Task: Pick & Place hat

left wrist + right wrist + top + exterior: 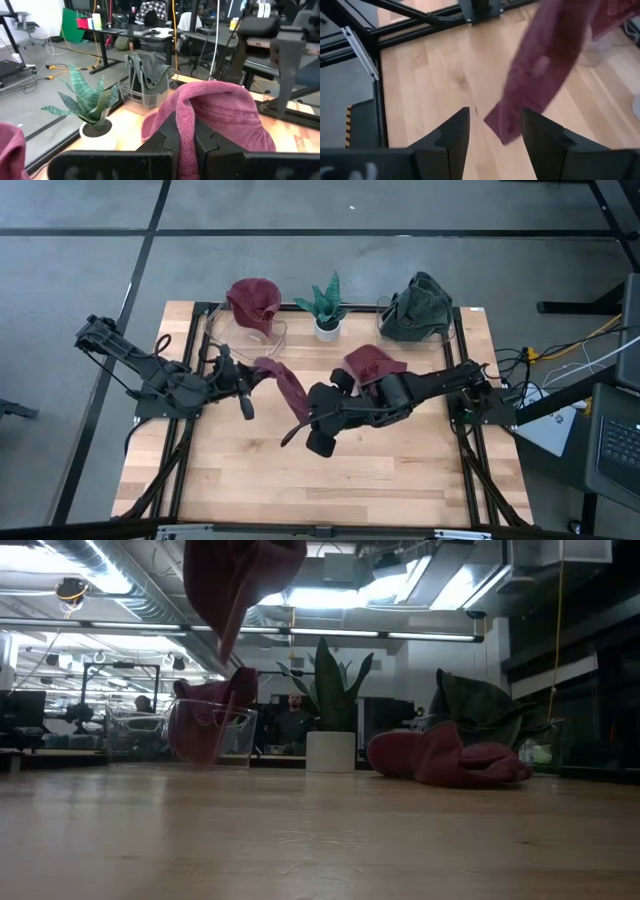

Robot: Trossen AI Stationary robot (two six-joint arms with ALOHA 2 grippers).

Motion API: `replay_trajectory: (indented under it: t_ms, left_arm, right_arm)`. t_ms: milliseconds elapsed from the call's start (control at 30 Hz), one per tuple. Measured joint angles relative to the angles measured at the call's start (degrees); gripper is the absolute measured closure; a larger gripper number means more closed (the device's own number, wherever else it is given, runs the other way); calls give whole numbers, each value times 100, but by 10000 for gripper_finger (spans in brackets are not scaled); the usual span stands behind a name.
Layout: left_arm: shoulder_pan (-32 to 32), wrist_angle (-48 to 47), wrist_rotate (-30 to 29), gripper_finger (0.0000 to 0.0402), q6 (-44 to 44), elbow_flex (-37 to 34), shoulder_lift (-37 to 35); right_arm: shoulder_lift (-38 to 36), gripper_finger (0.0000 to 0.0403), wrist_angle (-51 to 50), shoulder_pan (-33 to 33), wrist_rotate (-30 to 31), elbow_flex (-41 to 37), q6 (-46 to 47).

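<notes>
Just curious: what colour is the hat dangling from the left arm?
Dark red hat, clearest in the high view.

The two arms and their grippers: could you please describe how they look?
Both arms are dark, nearly black, built of jointed segments with black cables running along them. The left gripper has two flat, matte black fingers with stepped, notched inner edges. The right gripper has two broad, dark, wedge-shaped fingers tapering to squared tips. No markings are legible on either.

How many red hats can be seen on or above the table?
3: one red hat in the clear bin, one lying beside the plant, one hanging from the left gripper. Others may be hidden in the bins.
</notes>
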Motion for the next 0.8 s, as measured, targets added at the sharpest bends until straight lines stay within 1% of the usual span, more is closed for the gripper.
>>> replay_trajectory:
  t_ms: [167, 233, 533, 800]
  left_arm:
    - [2, 19, -2, 398, 42, 0, -25]
    - [2, 21, -3, 398, 46, 0, -25]
    - [2, 29, -2, 398, 62, -2, -22]
    - [2, 4, 3, 398, 103, -2, -22]
  right_arm:
    - [130, 231, 333, 0, 27, -2, -473]
    - [185, 231, 281, 0, 67, -7, -571]
    - [413, 231, 360, -181, 245, -7, -573]
    - [426, 231, 230, -151, 289, -7, -417]
